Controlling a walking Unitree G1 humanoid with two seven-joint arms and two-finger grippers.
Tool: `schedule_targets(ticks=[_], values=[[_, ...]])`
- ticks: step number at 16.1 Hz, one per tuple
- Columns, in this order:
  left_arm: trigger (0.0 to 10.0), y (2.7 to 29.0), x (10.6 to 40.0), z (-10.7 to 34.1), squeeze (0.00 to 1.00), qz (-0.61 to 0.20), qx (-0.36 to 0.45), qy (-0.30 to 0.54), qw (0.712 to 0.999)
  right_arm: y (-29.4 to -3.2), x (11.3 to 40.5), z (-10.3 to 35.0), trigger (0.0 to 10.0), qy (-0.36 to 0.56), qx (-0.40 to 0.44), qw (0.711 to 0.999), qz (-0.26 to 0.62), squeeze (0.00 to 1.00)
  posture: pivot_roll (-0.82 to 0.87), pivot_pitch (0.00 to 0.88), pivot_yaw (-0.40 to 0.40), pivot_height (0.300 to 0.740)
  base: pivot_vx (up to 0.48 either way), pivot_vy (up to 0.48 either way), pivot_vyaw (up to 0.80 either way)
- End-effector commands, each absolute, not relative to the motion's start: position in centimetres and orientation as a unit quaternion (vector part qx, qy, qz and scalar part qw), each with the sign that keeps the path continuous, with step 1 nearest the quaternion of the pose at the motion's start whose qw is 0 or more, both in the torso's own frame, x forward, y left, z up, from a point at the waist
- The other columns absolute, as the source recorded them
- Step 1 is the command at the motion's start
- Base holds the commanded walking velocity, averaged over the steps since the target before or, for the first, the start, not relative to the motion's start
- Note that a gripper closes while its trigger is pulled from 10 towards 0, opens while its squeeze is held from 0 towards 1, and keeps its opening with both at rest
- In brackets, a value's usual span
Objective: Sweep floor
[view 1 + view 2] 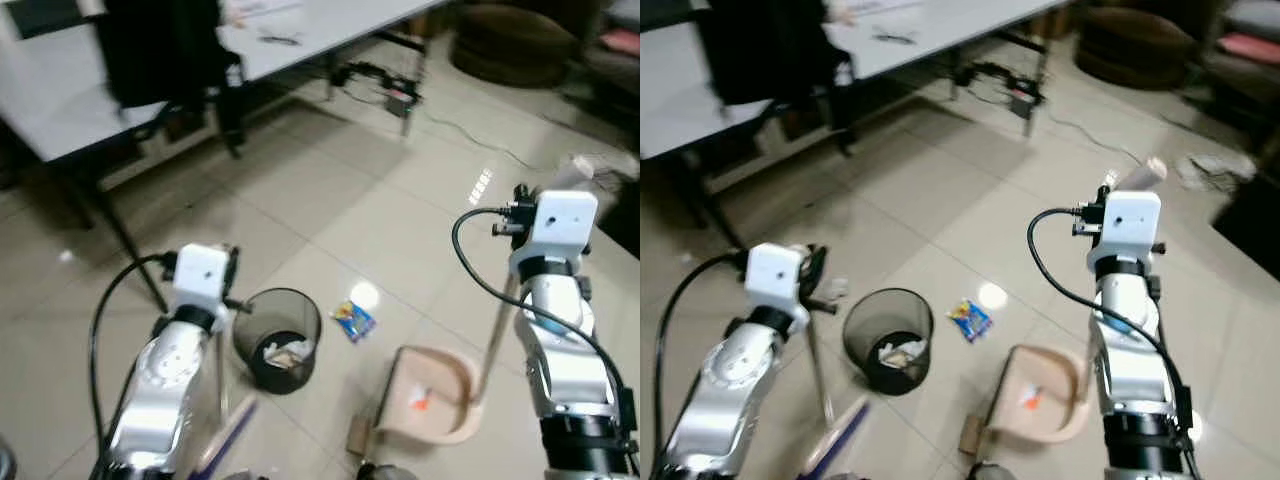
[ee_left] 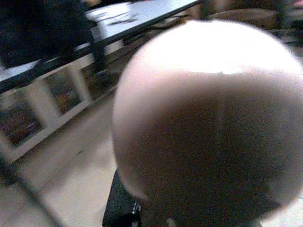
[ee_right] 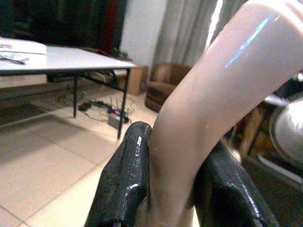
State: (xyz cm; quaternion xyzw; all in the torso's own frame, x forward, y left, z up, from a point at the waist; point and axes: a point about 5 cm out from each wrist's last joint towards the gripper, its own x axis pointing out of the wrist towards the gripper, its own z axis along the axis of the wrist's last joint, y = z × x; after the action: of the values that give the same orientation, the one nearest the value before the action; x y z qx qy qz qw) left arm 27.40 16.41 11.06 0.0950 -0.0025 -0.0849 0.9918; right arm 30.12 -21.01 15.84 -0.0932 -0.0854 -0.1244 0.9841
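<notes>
The right gripper (image 3: 173,189) was clamped around the pale handle (image 3: 213,99) of the dustpan (image 1: 432,397), its 2 black fingers (image 3: 124,182) pressing either side. The dustpan sat on the tiled floor (image 1: 300,200) in front of the robot, with a small orange scrap (image 1: 420,402) inside it. The left gripper held the thin pole of the broom (image 1: 222,385); a rounded pale knob (image 2: 208,118) blocked its wrist camera, so I could not tell how its fingers stood. A black mesh bin (image 1: 278,338) stood between the arms, with a blue wrapper (image 1: 353,320) lying just beside it. A white table (image 1: 310,25) stood farther back.
</notes>
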Motion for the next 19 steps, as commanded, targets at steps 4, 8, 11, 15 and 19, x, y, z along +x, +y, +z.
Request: schedule_targets(ticks=[4,8,11,15,19], values=[[10.0,15.6,27.7,11.2,0.0,-0.1,0.091,-0.018,0.991,-20.7,29.7,15.7,10.0,-0.081,-0.095,0.983,-0.136,0.0,-0.01,0.047,0.005,0.74,0.157,0.0,-0.8],[10.0,15.7,27.8,11.1,0.0,-0.092,0.086,-0.022,0.992,-20.3,29.6,15.3,10.0,-0.074,-0.088,0.985,-0.129,0.0,-0.01,0.05,0.005,0.74,0.362,0.0,-0.8],[10.0,15.8,27.8,11.1,0.0,-0.087,0.084,-0.024,0.992,-19.5,29.6,14.9,10.0,-0.064,-0.084,0.989,-0.107,0.0,-0.01,0.053,0.003,0.74,0.369,0.0,-0.53],[10.0,16.2,27.4,10.8,0.0,-0.072,0.09,-0.024,0.993,-18.3,29.5,13.6,10.0,-0.04,-0.063,0.995,-0.07,0.0,0.0,0.062,-0.002,0.74,0.165,0.0,0.0],[10.0,16.4,26.9,10.5,0.0,-0.079,0.098,-0.016,0.992,-18.0,29.2,13.2,10.0,-0.037,-0.052,0.996,-0.064,0.0,0.0,0.071,-0.003,0.74,0.0,0.0,0.0]])
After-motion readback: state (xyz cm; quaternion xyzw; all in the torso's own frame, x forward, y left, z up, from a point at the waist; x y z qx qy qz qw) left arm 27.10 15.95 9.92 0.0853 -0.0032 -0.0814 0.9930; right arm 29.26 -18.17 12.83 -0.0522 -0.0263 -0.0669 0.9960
